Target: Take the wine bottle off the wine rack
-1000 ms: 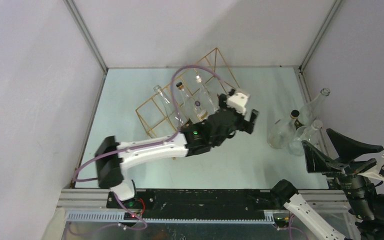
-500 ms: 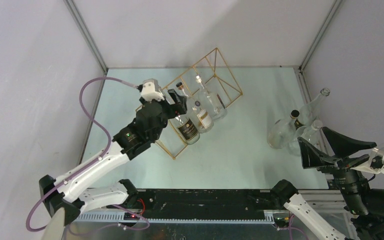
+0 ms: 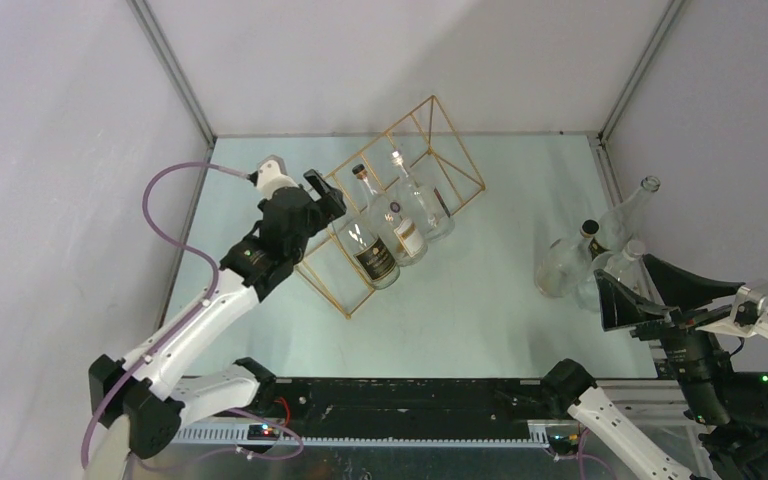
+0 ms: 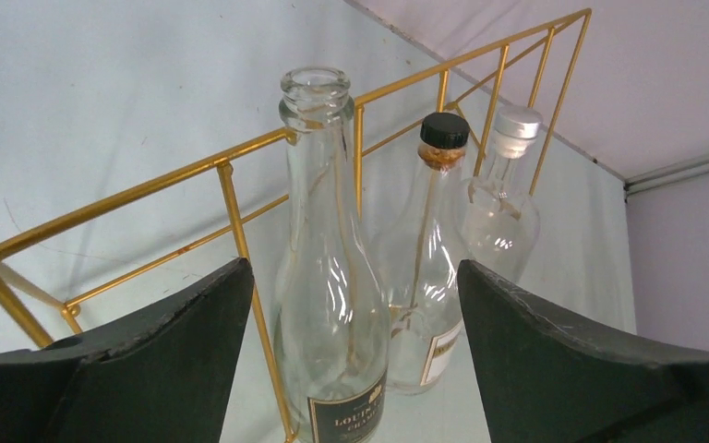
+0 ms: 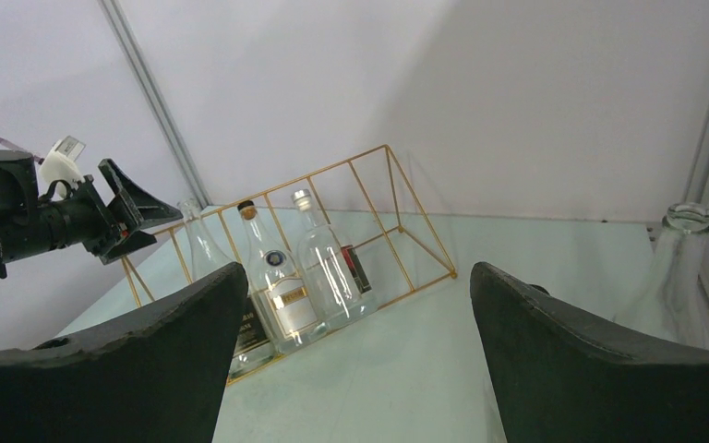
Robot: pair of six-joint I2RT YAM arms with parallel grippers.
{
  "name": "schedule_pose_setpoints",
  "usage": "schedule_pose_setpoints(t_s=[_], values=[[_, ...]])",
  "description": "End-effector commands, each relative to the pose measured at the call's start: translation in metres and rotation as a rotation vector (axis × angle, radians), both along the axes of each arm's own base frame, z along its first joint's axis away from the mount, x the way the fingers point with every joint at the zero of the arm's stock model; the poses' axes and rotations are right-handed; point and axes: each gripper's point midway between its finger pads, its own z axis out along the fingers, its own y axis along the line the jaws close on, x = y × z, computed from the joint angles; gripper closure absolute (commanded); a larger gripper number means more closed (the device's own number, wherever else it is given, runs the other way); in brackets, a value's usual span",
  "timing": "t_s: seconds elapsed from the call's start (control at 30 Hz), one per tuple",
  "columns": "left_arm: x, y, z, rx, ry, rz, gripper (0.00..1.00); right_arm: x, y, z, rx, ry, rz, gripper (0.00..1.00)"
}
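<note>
Left hand (image 3: pixel 325 197) wide, nothing held. It sits at the left end of the wine rack (image 3: pixel 457 142), at neck height of the end bottle. In the left wrist view the left hand (image 4: pixel 353 268) has one finger on each side of the wine bottle (image 4: pixel 328 305), with a clear gap on both sides and no contact. This bottle is clear glass with an open mouth, no cap, and a dark label low on the body. It lies in the second cell from the left of the rack, neck toward the far-left and body (image 3: pixel 370 258) toward the near edge, leaning on the gold wire.

The rack is a gold wire wedge standing on the bench (image 3: pixel 480 320), set diagonally from left-centre toward the back. Two more bottles lie in it just right of the wine bottle, side by side. One is the black-capped bottle (image 4: pixel 444 131) with a pale label. The other is the silver-capped bottle (image 4: pixel 517 122), furthest right.

Right hand (image 3: pixel 655 290) is also wide and holds nothing. It is at the right near edge of the bench, well apart from the rack. The right wrist view looks across the bench at the rack (image 5: pixel 397 198) between its fingers.

A cluster of loose bottles (image 3: pixel 570 262) stands upright at the right edge of the bench, near the right hand. All are clear; at least one has a dark cap. I cannot tell their exact count.
</note>
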Motion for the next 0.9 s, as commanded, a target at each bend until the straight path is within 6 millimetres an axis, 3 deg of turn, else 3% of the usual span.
schedule_pose_setpoints(t_s=[0.0, 0.43, 0.87], values=[[0.015, -0.002, 0.009, -0.078, -0.025, -0.006, 0.12, 0.008, -0.001, -0.002, 0.005, 0.028, -0.03, 0.07], [0.048, -0.009, -0.005, -0.028, 0.012, 0.017, 0.2, 0.007, -0.006, -0.005, 0.003, 0.032, -0.051, 0.07], [0.07, -0.003, -0.022, -0.005, 0.052, 0.076, 0.3, 0.004, -0.01, -0.004, 0.006, 0.019, -0.059, 0.07]])
